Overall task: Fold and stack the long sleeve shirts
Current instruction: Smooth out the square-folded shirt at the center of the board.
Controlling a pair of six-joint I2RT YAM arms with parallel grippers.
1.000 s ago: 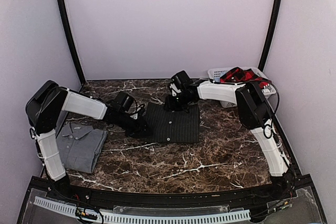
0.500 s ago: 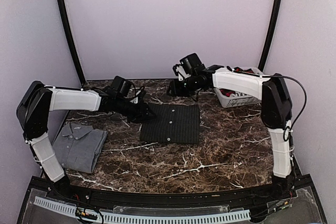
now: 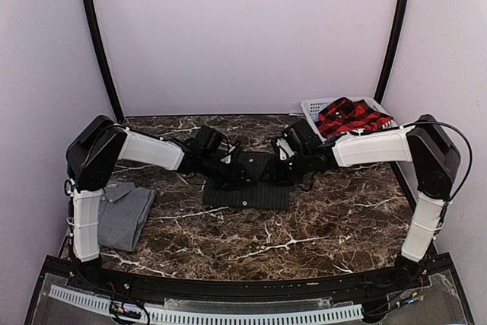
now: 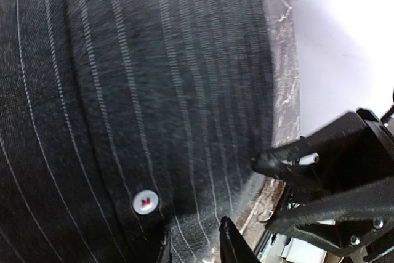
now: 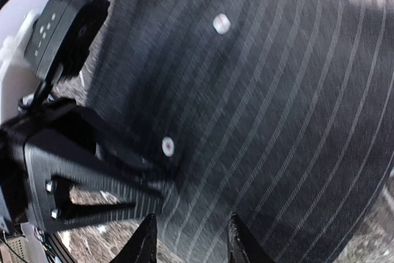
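Overhead only, grey shirt point(image 3: 122, 215), plaid shirt point(image 3: 350, 117), up close, pinstriped shirt point(image 4: 123, 90)

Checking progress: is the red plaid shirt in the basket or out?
In: the red plaid shirt lies bunched inside the white basket at the table's far right corner.

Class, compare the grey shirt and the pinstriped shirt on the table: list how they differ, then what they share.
Look: the grey shirt is plain, while the pinstriped shirt is black with pale stripes.
Place: the grey shirt lies at the left edge of the table, the pinstriped shirt mid-table.
Attention: the left gripper and right gripper are over the pinstriped shirt, not the grey shirt.
Shared: both lie folded flat.
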